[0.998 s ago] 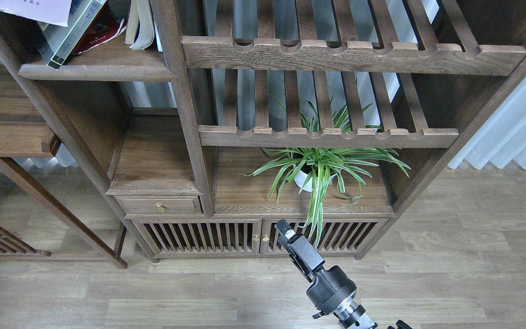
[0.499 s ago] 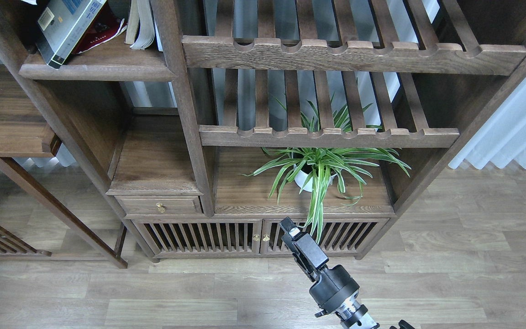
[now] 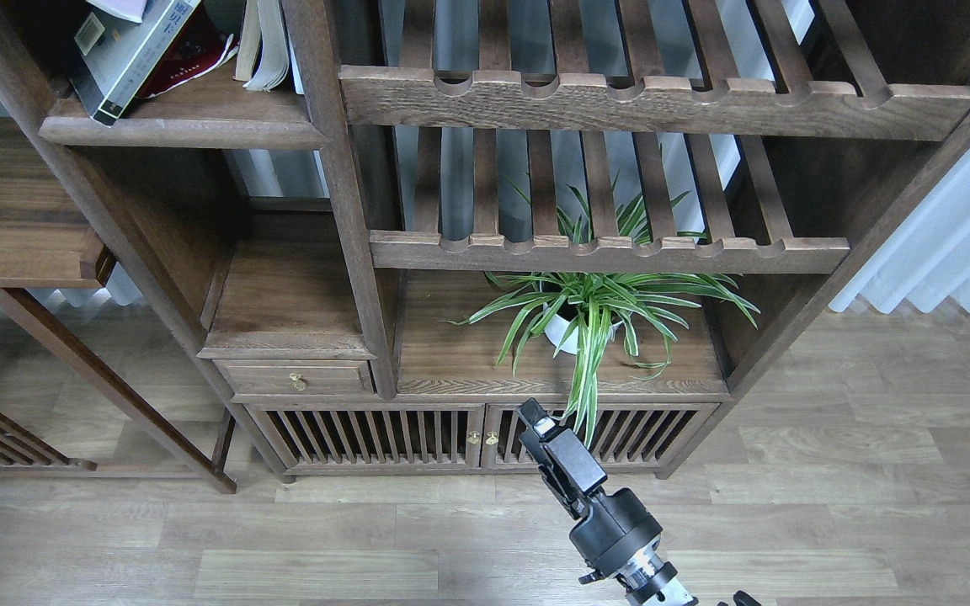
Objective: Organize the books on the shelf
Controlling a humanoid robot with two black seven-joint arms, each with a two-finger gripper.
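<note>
The thick black-edged silver-grey book (image 3: 119, 63), leaning on the dark-brown wooden shelf (image 3: 182, 130), looks stiff and heavy; I'd grip its spine. My right jaws (image 3: 535, 418): aperture unclear.

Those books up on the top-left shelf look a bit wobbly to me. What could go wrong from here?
1. The thick book leans at a slant with its lower corner at the shelf's front edge; a nudge might slide it off.
2. It lies over the red book, so pulling one could drag the other.
3. The right hand sits close to the plant's hanging leaves; lifting it might snag them.
</note>
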